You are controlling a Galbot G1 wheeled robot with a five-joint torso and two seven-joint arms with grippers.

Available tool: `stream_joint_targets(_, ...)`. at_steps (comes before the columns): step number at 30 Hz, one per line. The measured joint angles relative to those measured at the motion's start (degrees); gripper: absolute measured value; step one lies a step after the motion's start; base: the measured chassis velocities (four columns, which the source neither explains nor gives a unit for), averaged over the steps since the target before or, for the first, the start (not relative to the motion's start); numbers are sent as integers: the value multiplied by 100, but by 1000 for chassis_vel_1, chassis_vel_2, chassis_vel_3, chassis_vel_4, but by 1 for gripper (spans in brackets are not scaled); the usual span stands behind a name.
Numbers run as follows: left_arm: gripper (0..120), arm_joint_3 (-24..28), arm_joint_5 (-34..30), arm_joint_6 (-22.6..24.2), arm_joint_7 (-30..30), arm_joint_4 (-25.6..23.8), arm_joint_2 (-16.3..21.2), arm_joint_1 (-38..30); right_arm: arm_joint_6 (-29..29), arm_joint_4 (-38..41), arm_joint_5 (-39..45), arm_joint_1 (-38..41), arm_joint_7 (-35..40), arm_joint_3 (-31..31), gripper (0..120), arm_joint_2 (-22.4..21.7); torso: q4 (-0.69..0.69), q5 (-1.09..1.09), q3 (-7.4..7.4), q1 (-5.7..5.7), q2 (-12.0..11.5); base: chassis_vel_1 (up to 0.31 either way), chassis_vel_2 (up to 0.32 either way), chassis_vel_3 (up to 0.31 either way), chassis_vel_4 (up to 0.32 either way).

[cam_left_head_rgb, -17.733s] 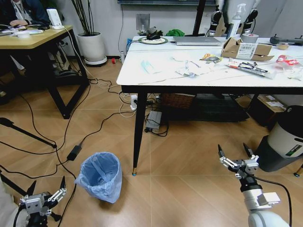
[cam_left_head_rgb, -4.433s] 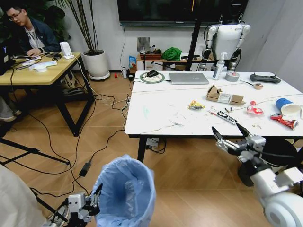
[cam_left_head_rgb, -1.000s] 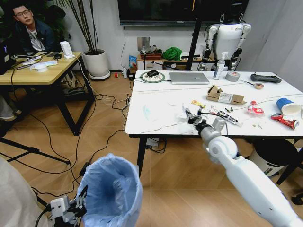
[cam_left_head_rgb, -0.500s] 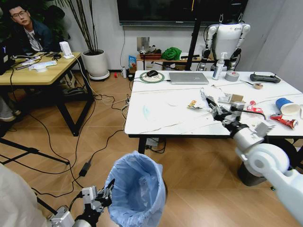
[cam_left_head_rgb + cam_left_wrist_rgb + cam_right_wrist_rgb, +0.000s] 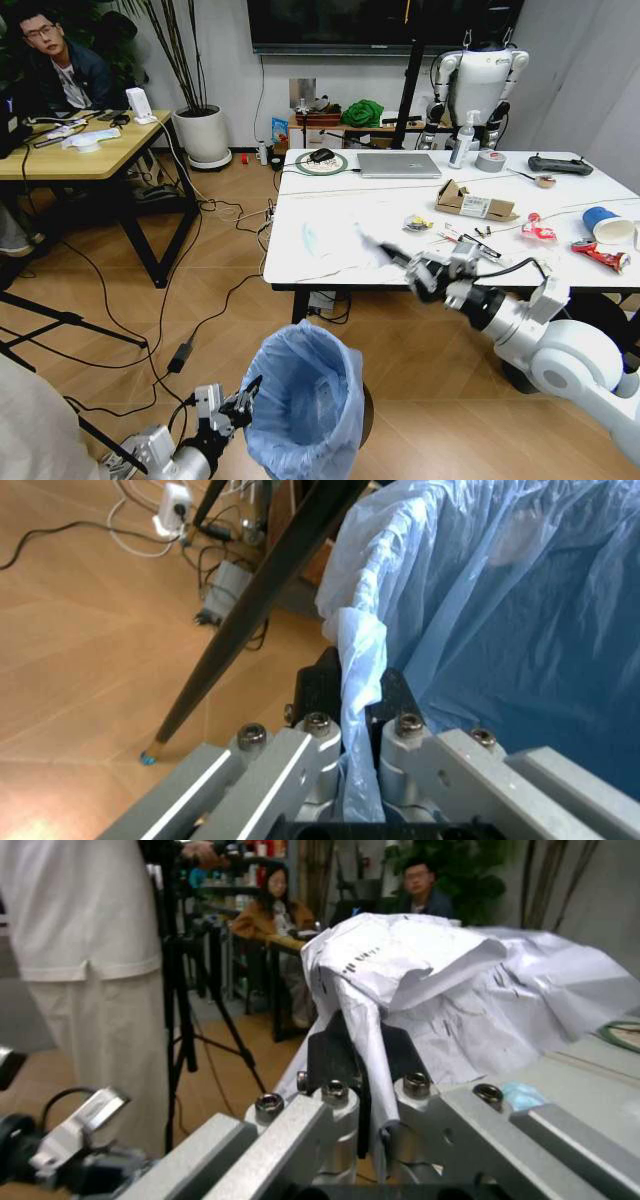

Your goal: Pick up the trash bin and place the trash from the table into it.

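Right gripper has pulled back from the middle of the table toward the near edge since half a second ago, and now carries a crumpled white paper it was already holding then. Right wrist view: fingers closed tight on the paper, which bunches up over and ahead of the fingertips, printed with small dark marks. Head view puts the paper just past the fingertips, over the near edge of the table, above and a little right of the trash bin.

Bin has shifted slightly right and closer to the table edge in the same half second. Left gripper sits at the bin's left rim, low in the head view, holding it off the floor. Left wrist view: left gripper fingers pinched shut on a fold of the light-blue bag at the rim; bin wall fills the space beside it, black table leg runs diagonally behind.

Remaining litter on the table, well apart from the right gripper: colourful wrapper, torn cardboard box, red and white tubes and, blue cup at the far right. Laptop and tape roll at the far side.
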Motion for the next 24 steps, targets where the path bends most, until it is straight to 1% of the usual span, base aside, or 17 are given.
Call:
stream_joint_targets(1, 0, 38, -80, 5, -1, 43, 50, -107, -2, -18, -17, 88, -108, -158, 0, -45, 0, 0, 0, 0, 0, 0, 0, 0, 0)
stream_joint_targets(2, 0, 38, -80, 5, -1, 43, 50, -107, -2, -18, -17, 88, -108, -158, 0, -45, 0, 0, 0, 0, 0, 0, 0, 0, 0)
stream_joint_targets(3, 0, 63, -125, 5, 1, 75, 87, -175, -2, -33, -35, 155, -183, -283, 0, -74, -2, -1, 0, 0, 0, 0, 0, 0, 0)
stream_joint_targets(5, 0, 117, -194, 7, 18, 154, 145, -282, -10, -83, -101, 390, -366, -649, 0, -116, -2, 2, 0, 0, 0, 0, 0, 0, 0)
stream_joint_targets(9, 0, 166, -247, 10, 24, 266, 174, -376, -76, -151, -176, 941, -527, -1411, 0, -66, -1, -1, 0, 0, 0, 0, 0, 0, 0)
stream_joint_targets(10, 0, 166, -247, 10, 24, 266, 174, -376, -76, -151, -176, 941, -527, -1411, 0, -66, -1, -1, 0, 0, 0, 0, 0, 0, 0)
stream_joint_targets(12, 0, 160, -261, 14, 27, 259, 165, -378, -104, -208, -266, 1135, -609, -1715, 0, 8, 1, 0, 0, 0, 0, 0, 0, 0, 0)
stream_joint_targets(15, 0, 94, -279, 22, 26, 194, 162, -354, -137, -258, -407, 1262, -740, -2003, 0, 66, -1, 1, 0, 0, 0, 0, 0, 0, 0)
stream_joint_targets(17, 0, 70, -283, 23, 25, 184, 161, -344, -169, -261, -438, 1305, -772, -2076, 0, 103, -2, 1, 0, 0, 0, 0, 0, 0, 0)
stream_joint_targets(23, 0, -16, -267, 37, 24, 87, 22, -280, -264, -389, -611, 1803, -841, -2643, 0, 465, 0, 0, 0, 0, 0, 0, 0, 0, 0)
stream_joint_targets(24, 0, -16, -267, 37, 24, 87, 22, -280, -264, -389, -611, 1803, -841, -2643, 0, 465, 0, 0, 0, 0, 0, 0, 0, 0, 0)
